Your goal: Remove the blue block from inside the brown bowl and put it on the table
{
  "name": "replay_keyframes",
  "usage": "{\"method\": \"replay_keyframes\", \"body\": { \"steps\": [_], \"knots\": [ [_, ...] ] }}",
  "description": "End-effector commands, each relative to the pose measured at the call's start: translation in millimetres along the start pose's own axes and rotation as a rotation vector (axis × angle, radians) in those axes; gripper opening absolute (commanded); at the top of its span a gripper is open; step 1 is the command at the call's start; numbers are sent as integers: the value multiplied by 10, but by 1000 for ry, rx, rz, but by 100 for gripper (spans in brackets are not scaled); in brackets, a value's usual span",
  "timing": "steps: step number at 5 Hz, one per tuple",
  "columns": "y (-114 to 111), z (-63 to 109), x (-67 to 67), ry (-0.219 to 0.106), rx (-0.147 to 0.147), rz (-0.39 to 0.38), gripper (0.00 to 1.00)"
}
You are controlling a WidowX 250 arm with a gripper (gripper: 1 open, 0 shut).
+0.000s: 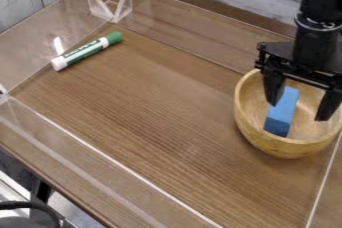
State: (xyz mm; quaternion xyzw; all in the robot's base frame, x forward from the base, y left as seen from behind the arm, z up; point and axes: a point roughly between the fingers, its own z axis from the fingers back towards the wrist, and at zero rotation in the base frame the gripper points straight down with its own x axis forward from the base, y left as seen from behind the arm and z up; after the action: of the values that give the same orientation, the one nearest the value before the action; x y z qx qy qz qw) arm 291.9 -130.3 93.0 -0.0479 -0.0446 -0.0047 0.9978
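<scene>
The blue block (282, 110) lies on its side inside the brown bowl (254, 124) at the right side of the table (160, 112). My gripper (299, 100) hangs over the bowl, open, its two black fingers straddling the far part of the block, one at each side. No finger visibly presses on the block. The block's far end sits between the fingers; its near half shows in the bowl.
A green and white marker (86, 50) lies at the far left. Low clear acrylic walls (107, 7) edge the tabletop, with a wall close to the bowl's right side.
</scene>
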Motion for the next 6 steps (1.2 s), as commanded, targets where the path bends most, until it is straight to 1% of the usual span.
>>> {"method": "replay_keyframes", "body": {
  "steps": [1, 3, 4, 6],
  "knots": [
    [-26, 106, 64, -51, -13, -6, 100],
    [-7, 91, 82, -69, -13, -4, 100],
    [-2, 10, 73, -64, -11, -1, 100],
    [7, -143, 50, -68, -12, 15, 100]
  ]
}}
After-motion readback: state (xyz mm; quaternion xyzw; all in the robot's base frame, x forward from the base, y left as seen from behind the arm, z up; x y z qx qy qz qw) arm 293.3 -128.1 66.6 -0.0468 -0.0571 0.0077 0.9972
